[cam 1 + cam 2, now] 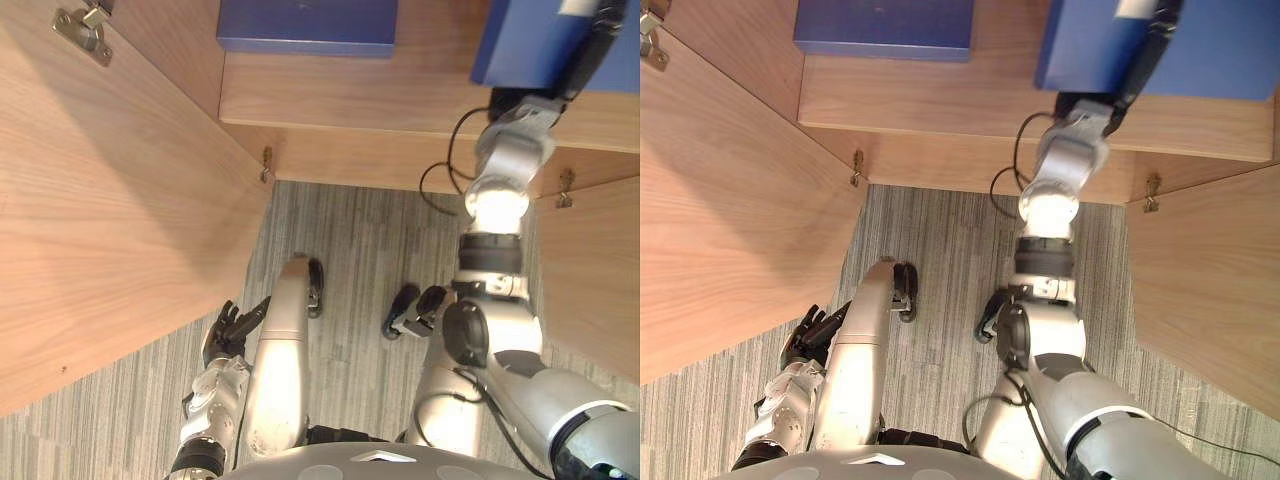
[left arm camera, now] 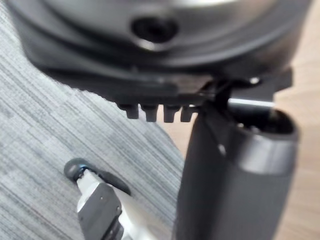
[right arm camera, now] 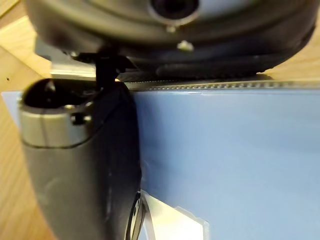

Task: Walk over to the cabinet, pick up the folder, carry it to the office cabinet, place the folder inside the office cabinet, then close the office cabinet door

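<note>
Right wrist view: our right hand (image 3: 85, 165) clamps the blue folder (image 3: 225, 150) over the cabinet shelf (image 1: 350, 95); our left hand (image 1: 232, 328) hangs relaxed.

Blue folder (image 1: 520, 45) (flat) over cabinet shelf (image 1: 350, 100).

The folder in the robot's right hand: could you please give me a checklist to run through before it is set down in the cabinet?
1. Grip: the right hand has its thumb pressed on the folder cover: ok.
2. Folder over the shelf: ok.
3. Folder already resting on the shelf: cannot tell.
4. Left door and right door swung open: ok.
5. Room beside the second folder, with bare wood between the two: ok.
6. Left hand clear of the left door: cannot tell; it hangs low, close beside the door.
</note>
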You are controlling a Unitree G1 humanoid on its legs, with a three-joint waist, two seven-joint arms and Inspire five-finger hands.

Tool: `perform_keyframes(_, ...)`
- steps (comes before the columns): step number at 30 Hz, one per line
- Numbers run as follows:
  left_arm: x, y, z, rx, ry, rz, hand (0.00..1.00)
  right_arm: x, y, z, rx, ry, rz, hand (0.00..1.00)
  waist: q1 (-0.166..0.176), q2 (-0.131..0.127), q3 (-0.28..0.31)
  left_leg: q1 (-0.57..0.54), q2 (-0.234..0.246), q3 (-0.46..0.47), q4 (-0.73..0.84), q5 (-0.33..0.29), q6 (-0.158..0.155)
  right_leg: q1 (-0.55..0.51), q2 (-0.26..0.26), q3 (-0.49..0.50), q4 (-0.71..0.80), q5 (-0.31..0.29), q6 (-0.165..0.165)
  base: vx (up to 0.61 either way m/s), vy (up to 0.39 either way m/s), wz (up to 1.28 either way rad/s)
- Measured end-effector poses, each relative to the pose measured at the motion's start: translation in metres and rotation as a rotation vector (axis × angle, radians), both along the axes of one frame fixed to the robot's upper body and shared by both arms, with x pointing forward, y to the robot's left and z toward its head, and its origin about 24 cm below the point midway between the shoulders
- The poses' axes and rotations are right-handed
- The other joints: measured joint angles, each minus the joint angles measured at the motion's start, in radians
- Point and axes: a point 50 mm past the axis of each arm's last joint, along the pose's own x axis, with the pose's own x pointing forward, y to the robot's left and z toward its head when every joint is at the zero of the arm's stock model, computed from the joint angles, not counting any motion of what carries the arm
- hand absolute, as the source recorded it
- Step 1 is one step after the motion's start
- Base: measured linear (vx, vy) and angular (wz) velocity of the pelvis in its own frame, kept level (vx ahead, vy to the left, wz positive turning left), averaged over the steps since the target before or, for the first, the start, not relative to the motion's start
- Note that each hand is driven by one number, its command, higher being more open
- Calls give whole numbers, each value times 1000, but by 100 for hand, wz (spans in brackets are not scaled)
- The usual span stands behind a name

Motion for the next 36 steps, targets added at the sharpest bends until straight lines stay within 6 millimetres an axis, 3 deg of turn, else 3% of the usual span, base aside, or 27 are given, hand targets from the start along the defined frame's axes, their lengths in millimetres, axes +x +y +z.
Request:
perform_keyframes(5, 0, -4, -1, -2, 5, -24, 100, 7, -31, 39, 87, -10, -17, 0, 2, 18, 7, -38, -18, -15, 8, 10, -1, -26, -19, -14, 18, -7, -3, -8, -3, 12)
perform_keyframes(10, -5, -7, -1, -4, 6, -59, 100, 11, -47, 64, 107, 29, 28, 0, 5, 30, 12, -88, -43, -37, 27, 19, -5, -58, -49, -32, 55, -26, -8, -21, 3, 19)
perform_keyframes(15, -20, -4, -5, -7, 27, -57, 100, 11, -48, 89, 25, 69, 51, 0, 11, 49, 21, -147, -58, -48, 34, 35, -7, -108, -66, -42, 80, -33, -14, -35, 1, 13)
perform_keyframes(24, -32, 1, -10, 2, 65, -47, 100, 8, -53, 103, -27, 93, 29, 0, 22, 57, 24, -187, -61, -48, 49, 45, -15, -158, -73, -31, 117, -41, -23, -47, 10, 2)
perform_keyframes(25, -32, 1, -10, 2, 65, -46, 100, 7, -52, 106, -30, 87, 30, 100, 21, 57, 24, -193, -62, -48, 51, 47, -16, -165, -76, -31, 121, -41, -24, -35, 10, 4)
perform_keyframes(36, -40, 9, -19, -18, 118, 32, 100, 3, -56, 115, 99, 15, 55, 100, 6, 61, 21, -204, -64, -51, 53, 64, -20, -180, -80, -30, 137, -43, -30, -39, 23, 2)
